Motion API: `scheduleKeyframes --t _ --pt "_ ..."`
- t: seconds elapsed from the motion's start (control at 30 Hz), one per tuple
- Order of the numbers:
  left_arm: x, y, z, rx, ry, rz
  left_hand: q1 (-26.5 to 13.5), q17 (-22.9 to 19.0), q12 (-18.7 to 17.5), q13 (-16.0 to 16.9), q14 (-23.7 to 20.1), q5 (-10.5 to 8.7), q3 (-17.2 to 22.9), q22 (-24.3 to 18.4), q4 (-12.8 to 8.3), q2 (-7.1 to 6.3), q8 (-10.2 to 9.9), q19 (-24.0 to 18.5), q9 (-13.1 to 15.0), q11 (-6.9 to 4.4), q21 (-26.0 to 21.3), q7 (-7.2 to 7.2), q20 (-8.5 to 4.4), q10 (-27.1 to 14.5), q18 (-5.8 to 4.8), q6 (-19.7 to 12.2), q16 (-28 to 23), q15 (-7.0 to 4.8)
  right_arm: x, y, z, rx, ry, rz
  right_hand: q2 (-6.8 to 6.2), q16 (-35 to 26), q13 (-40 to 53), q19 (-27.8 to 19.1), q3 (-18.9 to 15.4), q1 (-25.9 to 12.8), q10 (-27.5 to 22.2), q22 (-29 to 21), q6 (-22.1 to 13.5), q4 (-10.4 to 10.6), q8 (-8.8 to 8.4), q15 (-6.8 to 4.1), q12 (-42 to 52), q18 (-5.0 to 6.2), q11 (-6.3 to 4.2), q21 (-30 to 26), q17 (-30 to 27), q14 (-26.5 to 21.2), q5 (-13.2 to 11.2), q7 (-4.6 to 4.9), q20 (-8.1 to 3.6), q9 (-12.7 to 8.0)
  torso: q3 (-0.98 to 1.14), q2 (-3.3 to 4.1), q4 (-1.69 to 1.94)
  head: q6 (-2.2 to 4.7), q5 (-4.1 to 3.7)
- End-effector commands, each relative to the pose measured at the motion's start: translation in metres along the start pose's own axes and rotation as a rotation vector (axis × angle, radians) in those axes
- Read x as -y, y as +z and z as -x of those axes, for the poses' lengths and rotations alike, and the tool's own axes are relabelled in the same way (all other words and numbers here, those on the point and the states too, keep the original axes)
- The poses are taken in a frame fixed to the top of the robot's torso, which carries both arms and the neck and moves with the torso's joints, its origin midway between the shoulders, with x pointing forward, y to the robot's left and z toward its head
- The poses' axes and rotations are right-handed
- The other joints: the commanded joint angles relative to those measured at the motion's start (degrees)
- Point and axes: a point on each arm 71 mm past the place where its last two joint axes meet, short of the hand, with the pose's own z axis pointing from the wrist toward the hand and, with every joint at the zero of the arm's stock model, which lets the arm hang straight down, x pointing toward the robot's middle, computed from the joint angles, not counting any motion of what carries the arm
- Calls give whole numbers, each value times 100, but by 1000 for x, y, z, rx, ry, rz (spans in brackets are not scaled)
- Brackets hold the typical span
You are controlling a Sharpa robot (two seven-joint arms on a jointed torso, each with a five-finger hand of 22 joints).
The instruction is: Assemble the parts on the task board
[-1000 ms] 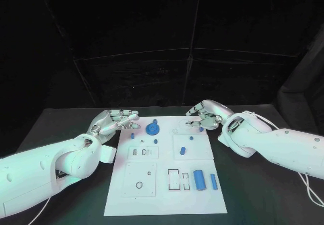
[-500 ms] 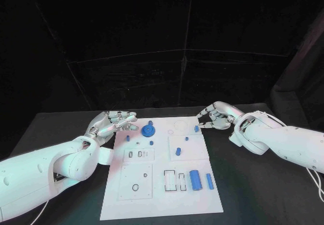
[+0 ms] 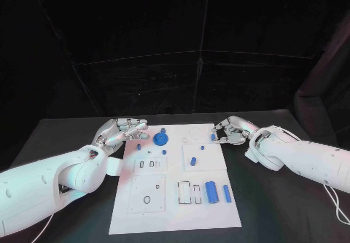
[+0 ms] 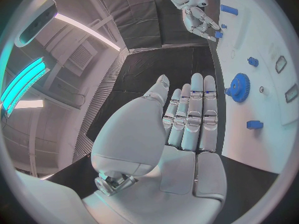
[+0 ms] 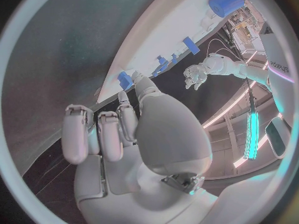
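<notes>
the task board (image 3: 175, 212) lies in the middle of the black worktop (image 3: 292, 212), and by the look of it the assembly is only partly under way. at its far end a blue gear (image 3: 160, 139) sits on the board with small blue pegs (image 3: 165, 152) near it, which may already be seated, though that cannot be told for sure. nearer the robot, a large blue cylinder (image 3: 212, 192) and a slimmer blue bar (image 3: 227, 194) lie flat beside outlined slots (image 3: 189, 193) that seem unfilled, and a small blue piece (image 3: 193, 161) rests on the square panel mid-board; these look like work left to do. the right hand (image 3: 229, 130) hovers at the board's far right edge, its fingers (image 3: 219, 134) curled in around a small blue part (image 3: 213, 136) that is not yet pinched; the right wrist view shows the same blue piece (image 5: 124, 78) at the fingertips. the left hand (image 3: 120, 130) sits just off the board's far left corner near the gear, holding nothing, its fingers (image 4: 193, 117) held straight and side by side in the left wrist view. judged from this, most of the loose pieces remain to be placed.
</notes>
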Motion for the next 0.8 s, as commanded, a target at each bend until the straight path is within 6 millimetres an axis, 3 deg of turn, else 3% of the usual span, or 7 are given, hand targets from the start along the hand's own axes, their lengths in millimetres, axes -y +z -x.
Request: scheduleKeyframes --t 0.03,0.33,0.8 --pt "1 1 -1 -14 -4 -9 8 5 -27 -3 10 11 7 -10 -27 71 -30 30 0 -12 -23 -5 16 48 76 41 -32 -4 0 2 1 17 -11 4 -3 14 339 -44 8 68 -29 -8 -49 -39 -26 7 -37 -88 7 -21 870 472 -28 -4 -12 -6 3 -3 -11 -12 18" --pt "0 1 -1 -14 -4 -7 8 5 -27 -3 10 11 7 -10 -27 71 -30 30 0 -12 -23 -5 16 48 76 41 -32 -4 0 5 -1 23 -8 2 44 18 359 -42 12 46 -11 -4 -65 -31 -20 14 -14 -89 14 -19 882 474 -27 2 -6 -3 -1 -6 -8 -16 0" --pt "0 0 0 -13 -3 -3 6 10 -33 -3 11 11 7 -12 -32 70 -33 31 0 -13 -24 -6 14 55 76 46 -36 -6 -1 7 -4 -4 -3 -2 210 23 447 -26 87 51 72 22 284 -122 150 -25 93 -92 -42 -9 903 479 -203 -63 -30 46 -3 -7 -8 -28 4"
